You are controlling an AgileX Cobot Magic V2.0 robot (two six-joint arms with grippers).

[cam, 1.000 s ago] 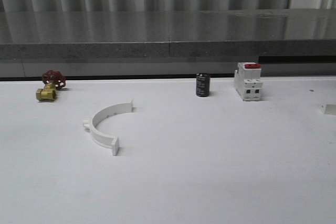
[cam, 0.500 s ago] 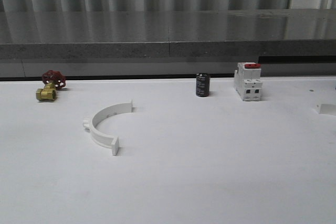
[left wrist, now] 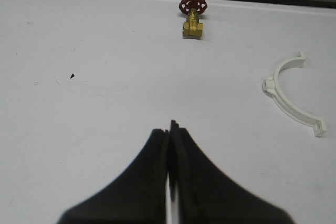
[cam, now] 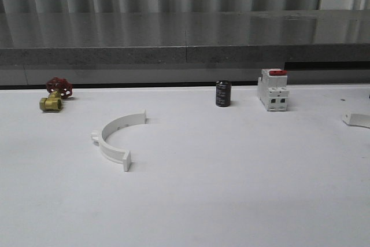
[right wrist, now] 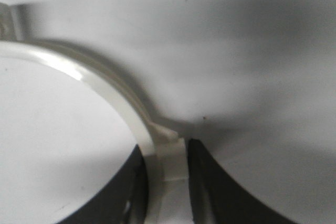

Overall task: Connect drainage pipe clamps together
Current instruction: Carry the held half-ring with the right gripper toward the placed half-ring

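One white half-ring clamp (cam: pixel 115 139) is lying flat on the white counter (cam: pixel 231 189), left of centre in the front view, its open side facing right and its tabbed ends pointing away from the curve. In the left wrist view the same clamp (left wrist: pixel 292 93) is seen well apart from the left pincer (left wrist: pixel 170 129), off to one side of it. The left pincer's dark fingers (left wrist: pixel 152 182) are being held pressed together, with only a thin slit of light between them and nothing caught there, and they are being pointed out over bare counter toward the brass valve (left wrist: pixel 192 25) with its red handwheel.

The second half-ring clamp (right wrist: pixel 94 82) is being pinched by the right pincer (right wrist: pixel 167 177): in the right wrist view the clamp's band is seen passing between the two dark fingers (right wrist: pixel 207 182), with a small tab just beyond the fingertips and the arc curving away from there. The end of this clamp (cam: pixel 357 120) is seen at the far right edge of the front view, close above the counter; whether it is touching the surface cannot be told.

At the back of the counter, a small black cylinder (cam: pixel 223 93) and a white breaker with a red top (cam: pixel 273 89) are standing near each other, and the valve (cam: pixel 54 96) is sitting at the far left.
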